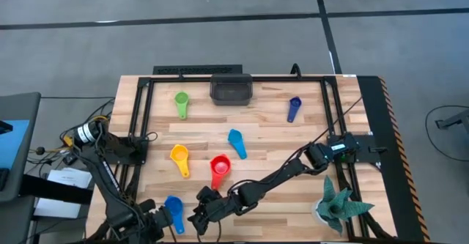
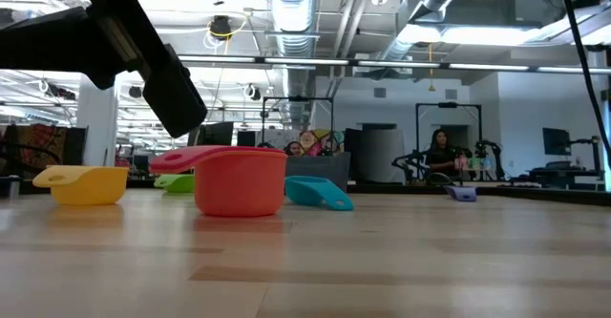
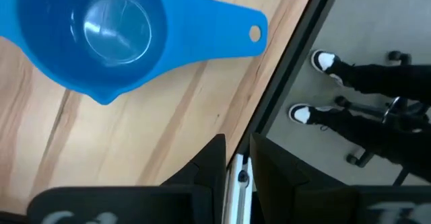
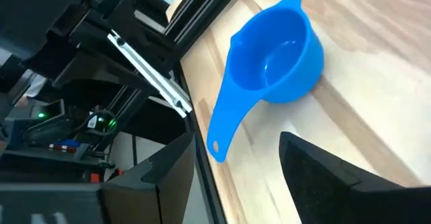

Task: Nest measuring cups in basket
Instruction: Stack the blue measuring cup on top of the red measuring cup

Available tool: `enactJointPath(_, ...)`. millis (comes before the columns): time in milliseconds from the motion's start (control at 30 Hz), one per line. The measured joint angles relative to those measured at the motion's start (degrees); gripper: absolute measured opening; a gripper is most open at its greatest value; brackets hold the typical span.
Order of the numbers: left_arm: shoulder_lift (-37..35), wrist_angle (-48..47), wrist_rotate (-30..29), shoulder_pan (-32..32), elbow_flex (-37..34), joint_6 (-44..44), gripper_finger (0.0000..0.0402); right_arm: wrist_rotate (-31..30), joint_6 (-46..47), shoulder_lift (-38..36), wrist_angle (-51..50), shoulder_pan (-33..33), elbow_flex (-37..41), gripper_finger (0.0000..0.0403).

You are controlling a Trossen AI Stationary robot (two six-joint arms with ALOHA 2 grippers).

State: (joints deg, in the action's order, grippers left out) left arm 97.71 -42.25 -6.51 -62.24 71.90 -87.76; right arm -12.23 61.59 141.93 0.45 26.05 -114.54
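Note:
The royal blue measuring cup [image 1: 174, 209] lies mouth up near the table's front edge, its handle [image 4: 225, 123] pointing at that edge. My right gripper [image 4: 236, 140] stands open just to its right, its fingers clear of the handle. To the cup's left, my left gripper [image 3: 239, 158] is slightly open and holds nothing. Farther back on the table, the red [image 1: 220, 168], yellow [image 1: 179, 158], light blue [image 1: 237, 143], green [image 1: 181, 101] and dark blue [image 1: 294, 108] cups lie singly. The dark basket [image 1: 231, 90] stands at the far edge.
A teal spiky plant [image 1: 338, 207] stands at the near right corner. A black frame rail [image 1: 143, 127] runs along the table's sides. Cables and boxes [image 1: 80, 134] lie left of the table. A person's shoes [image 3: 323, 62] show on the floor beyond the front edge.

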Motion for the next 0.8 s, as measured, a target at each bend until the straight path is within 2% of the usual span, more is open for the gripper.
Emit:
enactJointPath(133, -0.02, -0.03, 0.31, 0.00, 0.00, 0.14, 0.0057, 0.72, -3.22, 0.00, 0.86, -0.70, 0.00, 0.0240)
enactJointPath(233, -0.02, -0.01, 0.56, -0.02, 0.00, -0.16, 0.0057, 3.18, -4.81, 0.00, 5.12, -0.82, 0.00, 0.0240)
enactJointPath(367, -0.02, 0.05, 3.64, -0.20, 0.00, -1.64, 0.0057, 5.73, -3.19, -0.11, 5.45, -0.08, 0.00, 0.0240)
enactJointPath(567, -0.04, 0.06, 2.06, -1.33, 0.00, -3.13, 0.0057, 5.44, -0.66, -0.07, 4.15, 0.55, 0.00, 0.0240)
enactJointPath(667, -0.07, -0.24, 0.51, -1.46, 0.00, -3.50, 0.0057, 7.18, 1.53, 2.78, 7.28, -0.21, -0.26, 0.0240)
enactJointPath(800, -0.07, -0.31, -0.23, -1.40, 0.00, -4.91, 0.0057, 11.18, 3.55, 7.17, 6.46, -1.30, -3.38, 0.0240)
